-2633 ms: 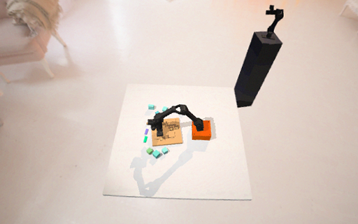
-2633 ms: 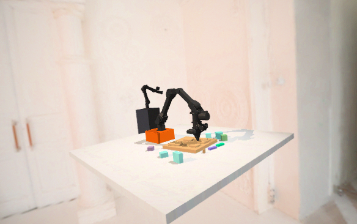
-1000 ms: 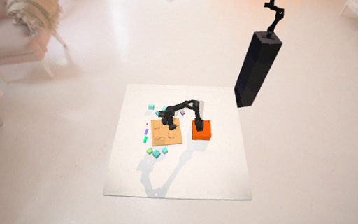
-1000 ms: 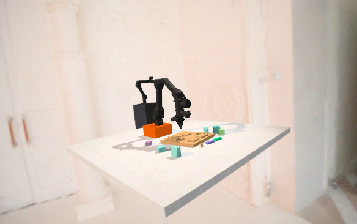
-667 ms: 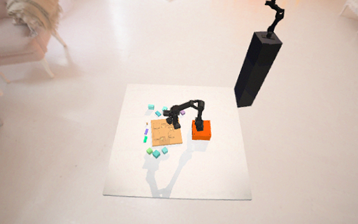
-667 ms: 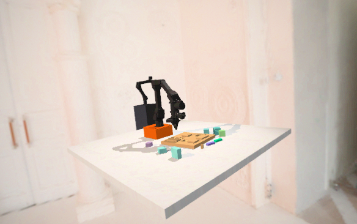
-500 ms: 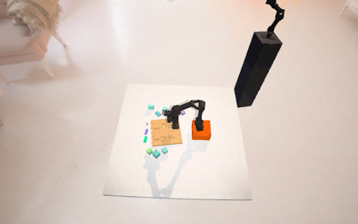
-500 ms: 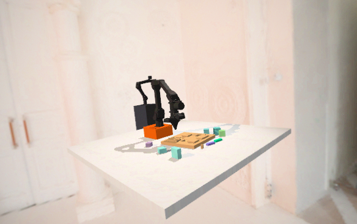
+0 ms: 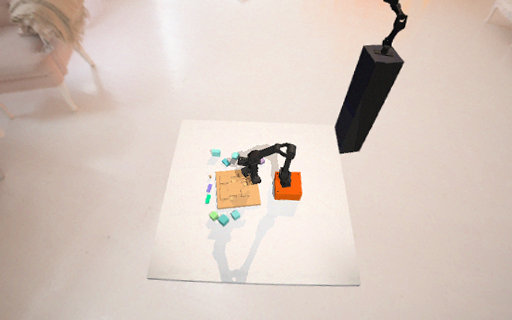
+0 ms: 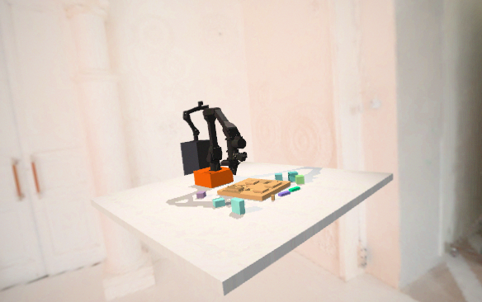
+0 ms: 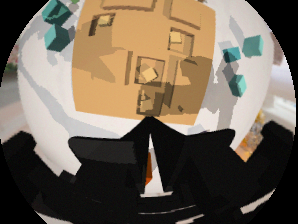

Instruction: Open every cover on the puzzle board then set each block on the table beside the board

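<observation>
The tan puzzle board (image 9: 254, 200) (image 10: 264, 195) (image 11: 100, 90) lies flat on the white table. Its covers show as darker tan plates; one small pale block near the middle sits askew in an open well. I cannot tell whether any other well holds a block. My gripper (image 9: 251, 177) (image 10: 235, 168) (image 11: 149, 119) is shut and empty. It hangs over the board's edge nearest the arm's base. Loose blocks lie on the table around the board: teal ones (image 9: 215, 151) (image 9: 223, 219) (image 10: 238, 205), a green one (image 9: 213, 216) (image 10: 300, 179) and a purple one (image 9: 262, 161) (image 10: 200, 194).
A purple bar (image 9: 208, 187) (image 10: 284, 192), a green bar (image 9: 207, 199) (image 10: 294, 189) and a small brown peg (image 9: 209, 176) lie along the board's far side. The orange arm base (image 9: 288, 190) (image 10: 212, 177) stands beside the board. A black pillar (image 9: 367, 98) stands off the table.
</observation>
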Tool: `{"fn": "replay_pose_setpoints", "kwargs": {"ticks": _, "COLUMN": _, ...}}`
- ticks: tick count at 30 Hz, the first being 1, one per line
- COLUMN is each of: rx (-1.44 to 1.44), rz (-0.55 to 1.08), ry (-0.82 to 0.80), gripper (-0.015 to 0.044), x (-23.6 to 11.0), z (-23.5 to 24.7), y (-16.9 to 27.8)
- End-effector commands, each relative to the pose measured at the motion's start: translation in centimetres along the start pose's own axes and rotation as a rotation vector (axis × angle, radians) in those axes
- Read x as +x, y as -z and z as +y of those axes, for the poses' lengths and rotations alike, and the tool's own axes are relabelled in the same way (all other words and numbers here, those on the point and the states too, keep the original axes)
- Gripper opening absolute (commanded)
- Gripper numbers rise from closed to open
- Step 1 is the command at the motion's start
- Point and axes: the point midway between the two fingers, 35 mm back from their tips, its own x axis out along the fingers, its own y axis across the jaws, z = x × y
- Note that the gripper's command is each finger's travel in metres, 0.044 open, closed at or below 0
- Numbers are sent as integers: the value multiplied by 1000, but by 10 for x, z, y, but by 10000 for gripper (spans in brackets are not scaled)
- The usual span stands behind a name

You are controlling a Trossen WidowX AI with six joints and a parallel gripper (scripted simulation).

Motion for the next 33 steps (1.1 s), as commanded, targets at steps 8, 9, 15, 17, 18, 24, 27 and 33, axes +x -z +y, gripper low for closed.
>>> {"fn": "replay_pose_setpoints", "kwargs": {"ticks": 8, "rx": -192, "rz": -4, "ry": -4, "gripper": 0, "x": 2, "z": 1, "y": 3}}
{"fn": "replay_pose_setpoints", "kwargs": {"ticks": 9, "rx": -192, "rz": -4, "ry": -4, "gripper": 0, "x": 3, "z": 1, "y": 3}}
{"fn": "replay_pose_setpoints", "kwargs": {"ticks": 15, "rx": -192, "rz": -4, "ry": -4, "gripper": 0, "x": 25, "z": 0, "y": 2}}
{"fn": "replay_pose_setpoints", "kwargs": {"ticks": 17, "rx": -192, "rz": -4, "ry": -4, "gripper": 0, "x": 35, "z": 0, "y": 2}}
{"fn": "replay_pose_setpoints", "kwargs": {"ticks": 18, "rx": -192, "rz": -3, "ry": -4, "gripper": 0, "x": 40, "z": 1, "y": 2}}
{"fn": "replay_pose_setpoints", "kwargs": {"ticks": 24, "rx": -176, "rz": -3, "ry": -4, "gripper": 0, "x": 51, "z": 2, "y": 1}}
{"fn": "replay_pose_setpoints", "kwargs": {"ticks": 27, "rx": -40, "rz": -3, "ry": -4, "gripper": 0, "x": 52, "z": 1, "y": 1}}
{"fn": "replay_pose_setpoints", "kwargs": {"ticks": 33, "rx": 528, "rz": -2, "ry": -5, "gripper": 0, "x": 56, "z": 1, "y": 1}}
